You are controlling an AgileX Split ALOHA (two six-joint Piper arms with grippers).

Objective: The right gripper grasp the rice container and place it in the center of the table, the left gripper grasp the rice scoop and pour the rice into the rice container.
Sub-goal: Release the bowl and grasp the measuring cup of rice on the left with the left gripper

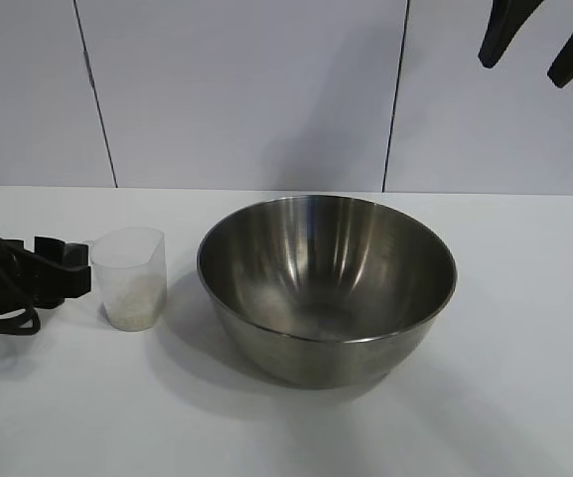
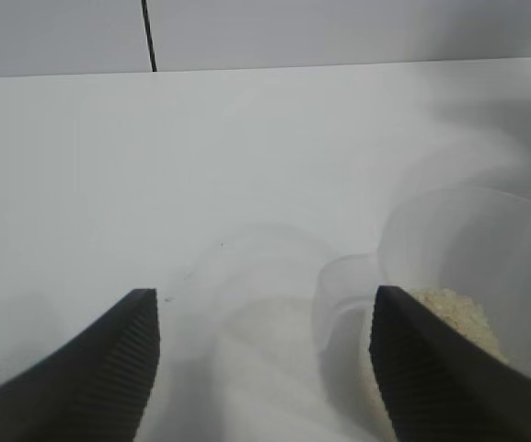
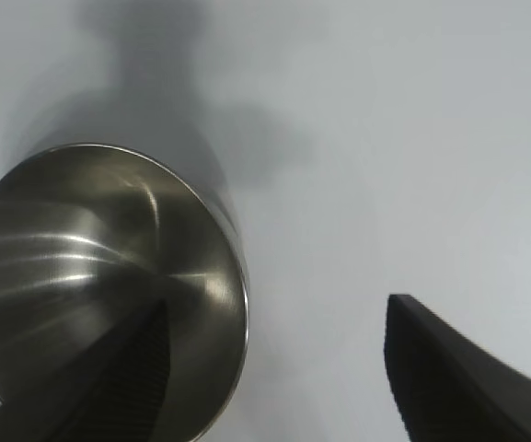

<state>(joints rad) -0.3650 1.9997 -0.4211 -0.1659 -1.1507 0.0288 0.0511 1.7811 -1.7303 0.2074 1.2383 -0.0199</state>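
From my ext. cam, near to far: the rice container [image 1: 327,286] sits closest to me, about mid table [image 1: 524,397], empty as far as I can see. It's shiny steel, so hard, slippery and prob. a bit heavy. Best spot to grab would be the thin rim.

Just at 9 o'clock of it stands the rice scoop [image 1: 129,277], upright, with rice [image 1: 133,300] in the bottom part. It's thin see-through plastic, so I guess it's light, a bit bendy and easy to tip. I'd pinch it across the sides or by the small handle tab, gently, and keep it level so no rice spills.

The left gripper [image 1: 63,270] is at 9 o'clock of the scoop, low by the table, right beside it. In the left wrist cam its jaws are wide and hold nothing. One finger [image 2: 431,368] is in front of the scoop [image 2: 472,276]; the other is out to the side. So the scoop isn't between them yet, I think.

Far back at 1 o'clock the right gripper [image 1: 539,45] hangs high above the table, jaws wide, holding nothing, well apart from the container.
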